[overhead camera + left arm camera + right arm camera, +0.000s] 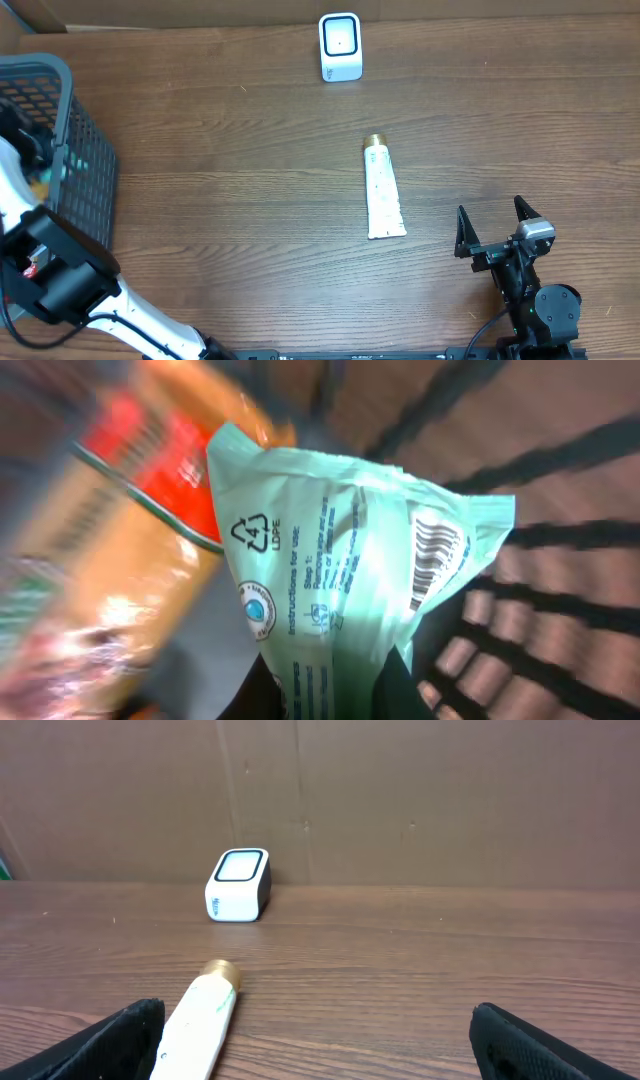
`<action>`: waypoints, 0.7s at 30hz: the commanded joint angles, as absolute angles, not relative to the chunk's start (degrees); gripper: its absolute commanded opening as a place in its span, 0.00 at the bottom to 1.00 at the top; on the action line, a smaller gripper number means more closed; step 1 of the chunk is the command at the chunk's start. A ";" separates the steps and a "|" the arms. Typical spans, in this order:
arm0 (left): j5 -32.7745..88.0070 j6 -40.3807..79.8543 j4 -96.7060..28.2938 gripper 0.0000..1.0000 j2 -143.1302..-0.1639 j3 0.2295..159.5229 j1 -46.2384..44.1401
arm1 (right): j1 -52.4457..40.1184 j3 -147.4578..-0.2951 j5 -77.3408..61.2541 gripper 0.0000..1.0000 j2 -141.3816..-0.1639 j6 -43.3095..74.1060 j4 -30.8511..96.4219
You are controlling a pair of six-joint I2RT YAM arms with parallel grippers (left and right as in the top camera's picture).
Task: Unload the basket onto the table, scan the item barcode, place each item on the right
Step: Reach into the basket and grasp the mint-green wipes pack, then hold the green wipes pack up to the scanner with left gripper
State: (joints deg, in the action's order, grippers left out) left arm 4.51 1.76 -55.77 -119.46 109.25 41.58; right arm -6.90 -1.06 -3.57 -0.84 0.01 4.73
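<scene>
Left gripper (330, 695): down inside the basket (85, 150), jaws closed to a narrow pinch on the lower edge of a pale green pouch (340, 560). The pouch stands up from the fingers (265, 695) and fills most of the wrist view. Its barcode panel (435, 555) faces the camera, above and right of the pinch point. An orange-and-red packet (120, 510) lies just left of the pouch, blurred.

Scanner (340, 46): well apart from the left gripper, across the table (220, 200) near the far edge, outside the basket.

Right gripper (491, 215): jaws spread fully wide, nothing between them, low over the table. A white tube (381, 190) with a gold cap lies ahead and to its left. The scanner stands beyond the tube's cap end, apart from it.
</scene>
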 commanded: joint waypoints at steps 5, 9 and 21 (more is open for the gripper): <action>3.66 3.33 -64.38 0.04 -103.83 126.23 40.86 | -7.11 -0.45 -3.25 1.00 -0.16 0.19 4.51; 11.05 3.46 -67.20 0.04 -93.84 128.40 37.71 | -7.14 -0.45 -3.22 1.00 -0.16 0.19 4.51; 13.96 10.72 -75.81 0.04 -93.54 112.68 -3.84 | -7.11 -0.45 -3.22 1.00 -0.16 0.19 4.51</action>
State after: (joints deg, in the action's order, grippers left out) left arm 18.46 4.36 -77.62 -89.86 121.91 5.72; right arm -6.90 -1.06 -3.60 -0.84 0.01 4.71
